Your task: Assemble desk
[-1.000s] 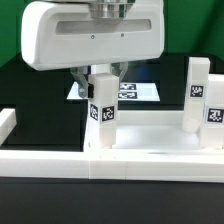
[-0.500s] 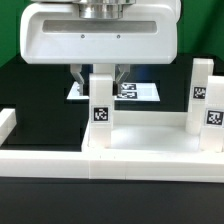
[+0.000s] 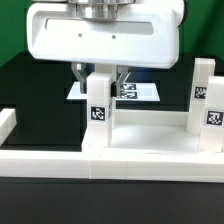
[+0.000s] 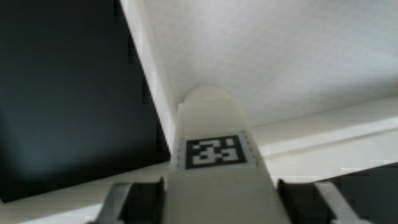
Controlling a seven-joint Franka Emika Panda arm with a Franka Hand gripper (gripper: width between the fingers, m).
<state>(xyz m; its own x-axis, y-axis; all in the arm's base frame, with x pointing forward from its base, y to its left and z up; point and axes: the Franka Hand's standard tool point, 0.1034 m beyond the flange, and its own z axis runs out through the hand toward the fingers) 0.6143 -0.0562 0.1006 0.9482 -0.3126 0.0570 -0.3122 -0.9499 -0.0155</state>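
Gripper (image 3: 100, 78) straddles top of upright leg (image 3: 99, 112), fingers either side, leg pinched between them by look of it. Leg's long axis vertical, running straight down from hand to tabletop (image 3: 150, 140). Foot sits at near edge of tabletop; can't tell if it's seated in corner socket. Wrist view backs this up: leg (image 4: 217, 130) runs straight out from between finger pads (image 4: 139, 203), tag facing camera. Second leg (image 3: 208, 100) stands on exterior view's right, well apart. My guess: next move is twist or push along that vertical axis. Marker board (image 3: 138, 92) behind.
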